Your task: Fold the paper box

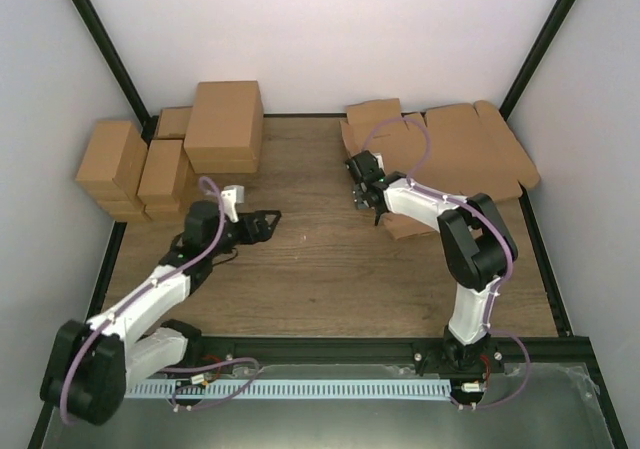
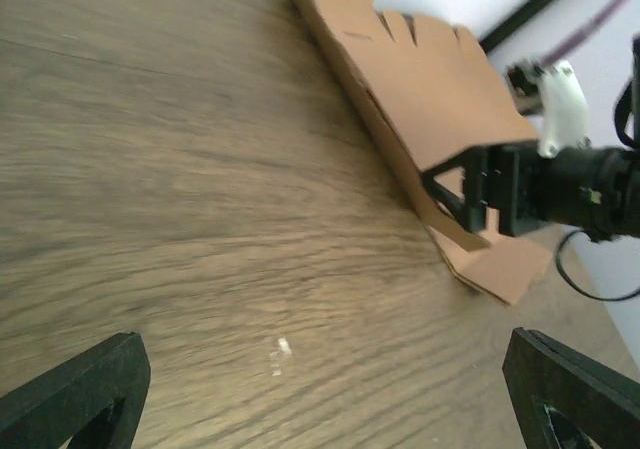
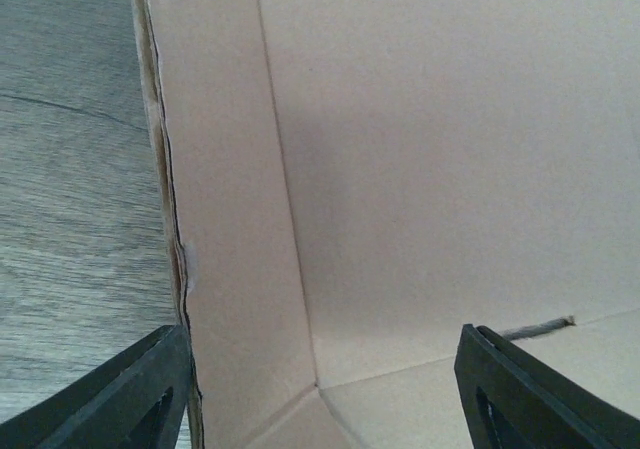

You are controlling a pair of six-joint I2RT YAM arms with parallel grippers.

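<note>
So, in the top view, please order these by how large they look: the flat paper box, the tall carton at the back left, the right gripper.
1. paper box, spread flat, clearly largest
2. tall carton
3. right gripper, clearly smallest

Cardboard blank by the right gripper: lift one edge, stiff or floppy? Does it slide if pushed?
It would probably hinge at its creases rather than lift whole: the cardboard blank shows fold lines and loose flaps. It is likely light, being a thin flat sheet. A sideways push would probably slide it, since it lies flat on the smooth wooden table.
</note>
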